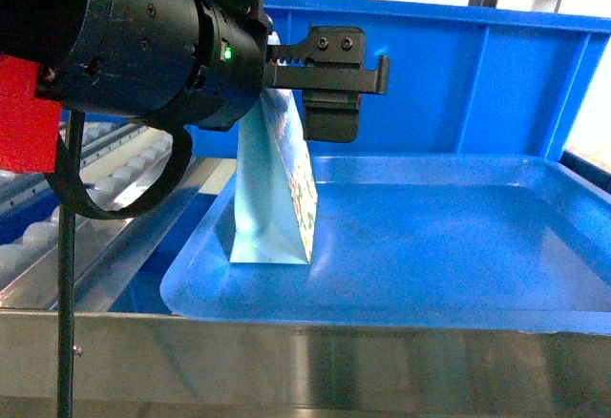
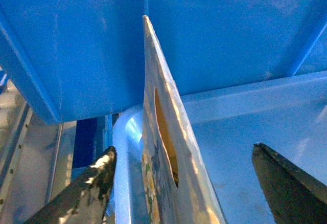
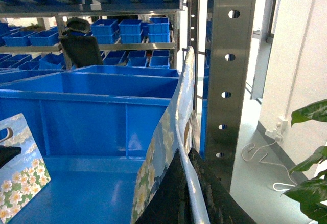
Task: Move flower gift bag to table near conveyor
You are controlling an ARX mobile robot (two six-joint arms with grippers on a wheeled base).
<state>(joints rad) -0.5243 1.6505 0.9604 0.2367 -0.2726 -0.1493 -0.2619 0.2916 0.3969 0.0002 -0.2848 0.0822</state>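
Standing upright on the glossy blue tray (image 1: 458, 246), a flower gift bag (image 1: 272, 198) sits directly under the left gripper (image 1: 329, 103), its top edge rising between the two fingers. Left wrist view: dark fingertips (image 2: 84, 193) spread wide on either side of the bag (image 2: 163, 147), neither touching it; handle cut-out visible, lower part of the bag cut off by the frame. In the head view the left arm's black housing hides the bag's upper left corner. Right gripper (image 3: 189, 193) is mostly out of frame; dark fingers sit against a second flower-printed bag (image 3: 171, 147), edge-on, but I cannot tell whether they pinch it. Blue crate (image 3: 102, 111) stands behind. Another floral bag (image 3: 20, 168) shows at far left, partly cropped. Pale-grey table partly visible in the head view.
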